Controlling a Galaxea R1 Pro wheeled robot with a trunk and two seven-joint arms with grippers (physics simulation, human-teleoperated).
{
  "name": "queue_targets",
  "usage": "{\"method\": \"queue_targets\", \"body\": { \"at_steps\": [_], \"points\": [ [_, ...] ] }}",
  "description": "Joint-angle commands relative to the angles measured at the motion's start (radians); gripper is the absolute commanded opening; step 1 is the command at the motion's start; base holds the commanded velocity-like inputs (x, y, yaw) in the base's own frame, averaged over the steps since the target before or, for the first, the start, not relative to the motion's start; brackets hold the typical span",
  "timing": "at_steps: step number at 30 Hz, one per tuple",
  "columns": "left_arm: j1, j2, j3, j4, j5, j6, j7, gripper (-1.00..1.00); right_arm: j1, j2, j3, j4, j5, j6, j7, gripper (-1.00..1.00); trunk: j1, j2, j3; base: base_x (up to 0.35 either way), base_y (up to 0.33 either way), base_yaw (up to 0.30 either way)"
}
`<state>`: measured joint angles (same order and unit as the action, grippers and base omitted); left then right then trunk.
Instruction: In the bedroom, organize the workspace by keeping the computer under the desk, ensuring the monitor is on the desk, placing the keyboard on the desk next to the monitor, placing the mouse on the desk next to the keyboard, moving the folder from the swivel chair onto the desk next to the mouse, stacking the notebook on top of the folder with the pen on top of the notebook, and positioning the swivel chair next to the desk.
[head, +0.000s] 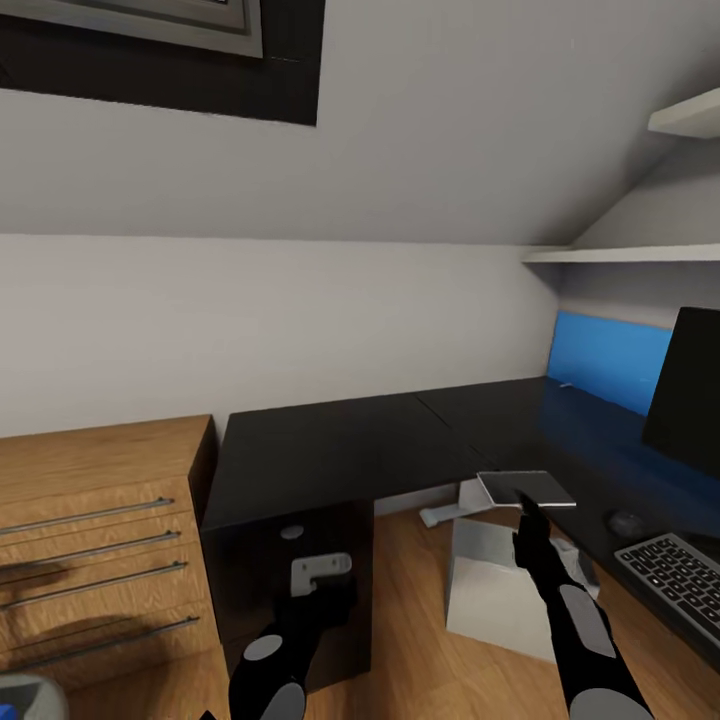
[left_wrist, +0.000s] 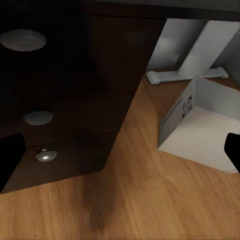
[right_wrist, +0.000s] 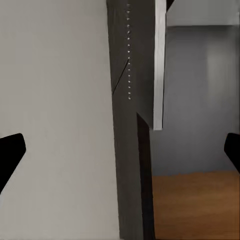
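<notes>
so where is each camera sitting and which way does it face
Head view: on the robot's head, looking forward and down at the desk; both arms show, the right claw open at the notebook.
Left wrist view: near the left claw, facing the drawer unit, wood floor and computer; dark fingertips at the edges.
Right wrist view: near the right claw, close against the notebook; fingertips at the edges.
Shared: head and left wrist views both show the computer under the desk.
</notes>
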<state>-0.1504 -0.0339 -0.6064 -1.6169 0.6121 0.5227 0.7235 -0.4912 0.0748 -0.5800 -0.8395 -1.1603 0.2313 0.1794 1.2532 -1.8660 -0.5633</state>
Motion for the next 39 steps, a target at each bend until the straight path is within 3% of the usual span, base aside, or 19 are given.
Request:
{"method": "queue_targets", "body": {
  "at_steps": [1,5,18,29,39],
  "points": [
    [-0.001,0.0,-0.002,-0.001,0.008,0.002,0.016,1.0,-0.001,0.001,-0.004,0.002,-0.002,-0.025,0.003,1.0,0.004,-0.008,-0.004,0.0,0.0,0.0],
    [-0.001,0.0,-0.007,-0.001,0.008,0.002,0.038,1.0,-0.001,0.005,-0.002,0.007,0.019,-0.119,0.004,1.0,0.019,-0.036,-0.017,0.0,0.0,0.0],
    [-0.001,0.0,-0.01,-0.001,0.008,0.002,0.044,1.0,-0.001,0.01,-0.003,0.051,0.031,-0.167,0.015,1.0,0.069,-0.127,-0.058,0.0,0.0,0.0],
    [0.0,0.001,-0.015,-0.001,0.008,0.003,0.044,1.0,-0.001,0.03,-0.002,0.052,0.032,-0.225,0.13,1.0,0.069,-0.127,-0.058,0.0,0.0,0.0],
    [-0.001,0.003,-0.016,0.0,0.008,0.003,0.044,1.0,-0.001,0.03,-0.001,0.053,0.034,-0.228,0.14,1.0,0.069,-0.127,-0.058,0.0,0.0,0.0]
  ]
}}
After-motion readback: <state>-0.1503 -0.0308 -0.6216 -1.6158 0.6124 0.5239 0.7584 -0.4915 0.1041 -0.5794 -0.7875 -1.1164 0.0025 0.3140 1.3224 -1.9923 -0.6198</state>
